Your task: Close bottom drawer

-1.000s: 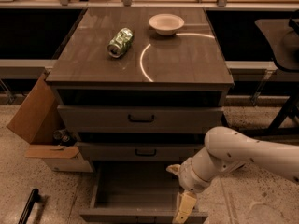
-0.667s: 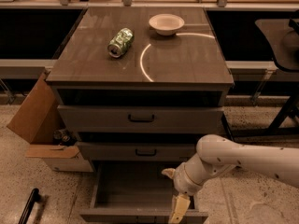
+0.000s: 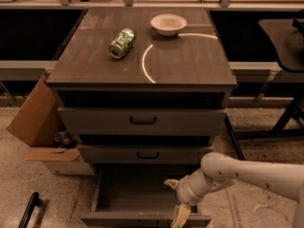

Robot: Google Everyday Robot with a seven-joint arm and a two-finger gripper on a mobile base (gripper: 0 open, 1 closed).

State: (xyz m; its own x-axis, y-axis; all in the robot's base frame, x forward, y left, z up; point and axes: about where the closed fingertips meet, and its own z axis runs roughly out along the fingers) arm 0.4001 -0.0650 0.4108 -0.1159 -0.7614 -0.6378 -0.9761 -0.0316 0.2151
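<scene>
The bottom drawer [image 3: 137,194] of the grey-brown cabinet is pulled out. Its plain grey inside shows, and its front panel [image 3: 123,219] runs along the bottom edge of the camera view. My gripper [image 3: 181,215] hangs down from the white arm [image 3: 237,172], which comes in from the right. It sits at the right part of the drawer's front panel, at or just over its top edge. The drawer's handle is out of view. The middle drawer [image 3: 142,154] and the top drawer [image 3: 142,120] above it are each a little ajar.
A crushed green can [image 3: 122,42] and a white bowl [image 3: 168,24] lie on the cabinet top [image 3: 190,61]. An open cardboard box [image 3: 40,127] stands against the cabinet's left side. A dark bar [image 3: 27,210] lies on the floor at lower left. A chair base [image 3: 285,118] stands at right.
My arm and gripper have moved down at the bottom drawer's front. The drawer looks equally far out.
</scene>
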